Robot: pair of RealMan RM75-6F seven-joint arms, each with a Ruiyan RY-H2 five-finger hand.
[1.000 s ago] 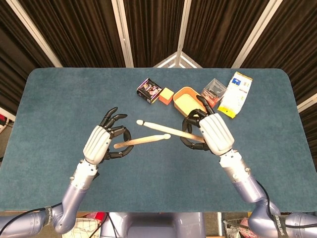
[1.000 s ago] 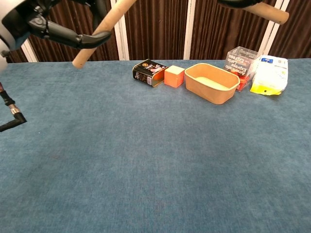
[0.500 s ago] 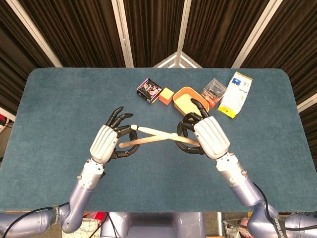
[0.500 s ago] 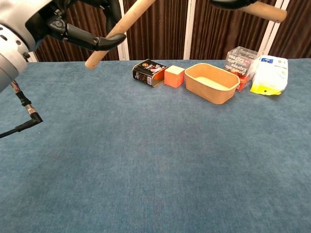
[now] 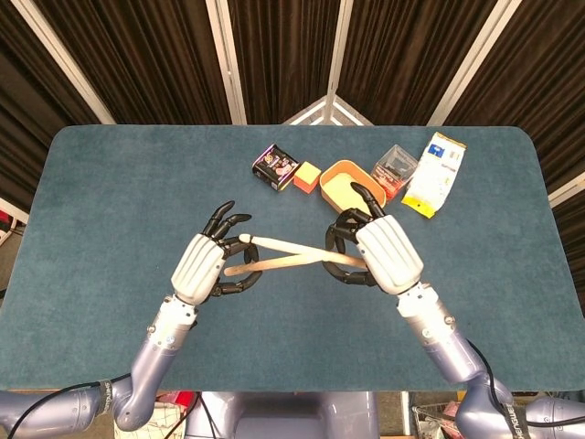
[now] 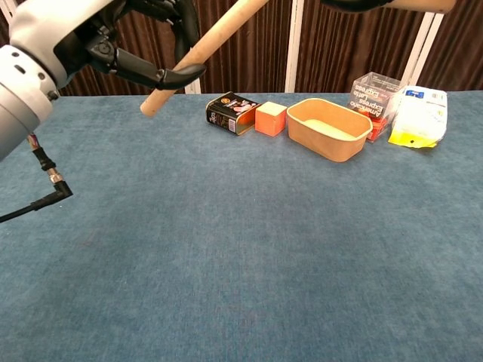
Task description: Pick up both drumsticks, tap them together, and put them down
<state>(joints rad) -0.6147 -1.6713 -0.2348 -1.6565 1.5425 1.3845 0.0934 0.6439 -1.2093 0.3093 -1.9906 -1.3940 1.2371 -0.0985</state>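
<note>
Two pale wooden drumsticks are held above the blue table (image 5: 110, 201) and cross each other. My left hand (image 5: 210, 265) grips one drumstick (image 5: 274, 263) near its butt; in the chest view that drumstick (image 6: 204, 47) slants up to the right from my left hand (image 6: 90, 38). My right hand (image 5: 379, 251) holds the other drumstick (image 5: 283, 245), whose tip points left and lies next to my left hand's fingers. In the chest view, only a sliver of my right hand (image 6: 355, 4) shows at the top edge.
At the back of the table stand a dark tin (image 5: 275, 166), an orange cube (image 5: 307, 176), an orange tub (image 5: 340, 183), a clear plastic box (image 5: 395, 166) and a yellow-white packet (image 5: 434, 174). A black cable (image 6: 34, 204) hangs from my left arm.
Both hands have moved closer together. The sticks, apart at the tips a second ago, now cross, with the right stick's tip reaching my left hand.
</note>
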